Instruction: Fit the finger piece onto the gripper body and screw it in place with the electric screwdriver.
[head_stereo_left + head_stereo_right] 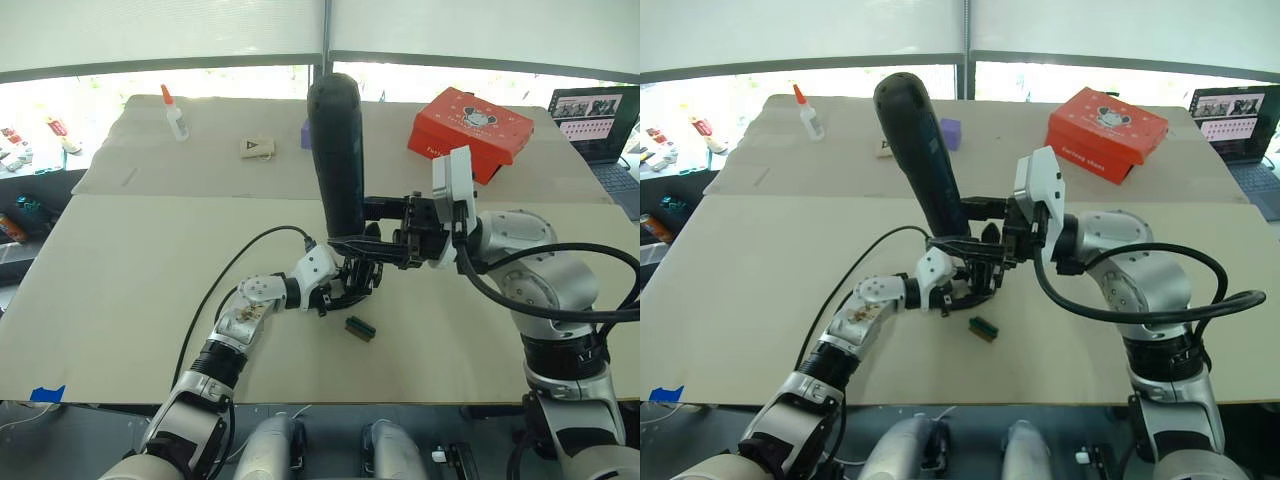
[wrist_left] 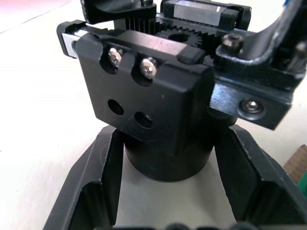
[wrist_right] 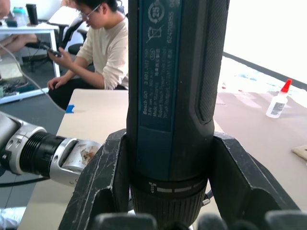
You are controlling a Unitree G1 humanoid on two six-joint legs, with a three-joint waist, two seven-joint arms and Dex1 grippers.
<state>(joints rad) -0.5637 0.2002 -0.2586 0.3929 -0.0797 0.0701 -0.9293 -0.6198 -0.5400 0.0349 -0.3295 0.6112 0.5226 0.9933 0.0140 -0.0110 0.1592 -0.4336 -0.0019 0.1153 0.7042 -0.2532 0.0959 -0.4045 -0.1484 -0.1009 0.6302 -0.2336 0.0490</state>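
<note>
Two claws: screwdriver point(image 1: 335, 150) above gripper body point(image 2: 158, 110).

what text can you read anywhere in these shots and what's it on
"Bosch GO": on the blue label running along the electric screwdriver, as best it reads.
"25": inside a round mark on that same label, less sure.
The label's other fine print: too small to read.
Red box: white lettering, too small to read.
Laptop screen: blurred.
Small card: a mark, unreadable.

Black electric screwdriver point(image 1: 336, 150) upright, bit end down over black gripper body point(image 2: 158, 110).
</note>
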